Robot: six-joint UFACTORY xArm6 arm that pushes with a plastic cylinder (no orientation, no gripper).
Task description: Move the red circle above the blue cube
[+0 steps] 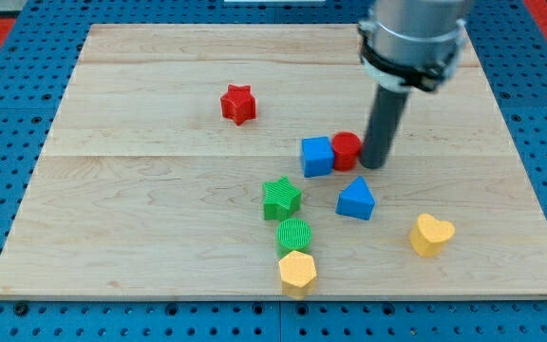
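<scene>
Blue pegboard (8, 38) all round, pale wooden board (160, 209) laid on it, grain running across in wide planks. No gripper on the arm, so nothing to release or clench: only a straight dark rod (384, 123) coming down from a grey cylindrical mount (413, 38) at the view's top right.

My tip (374, 165) down on the board, right against the red circle (347, 150) from its 3 o'clock side. Red circle in turn pressed against the blue cube (317, 156), sitting at the cube's 3 o'clock, level with it rather than at its 12 o'clock. Cube, circle and tip lined up in a short row just right of the board's centre.

Blue triangular block (355, 199) near, at about 5 o'clock from the red circle, apart from it. Green star (281, 199) at 7 o'clock from the blue cube, not touching. Green ribbed round block (293, 234) just under the green star at 6 o'clock, and a yellow hexagon-like block (297, 272) touching or nearly touching that at 6 o'clock again, close to the board's bottom edge. Yellow heart (431, 234) off at 4 o'clock from the tip, well apart. Red star (238, 104) alone at 10 o'clock from the blue cube, well apart from everything else.
</scene>
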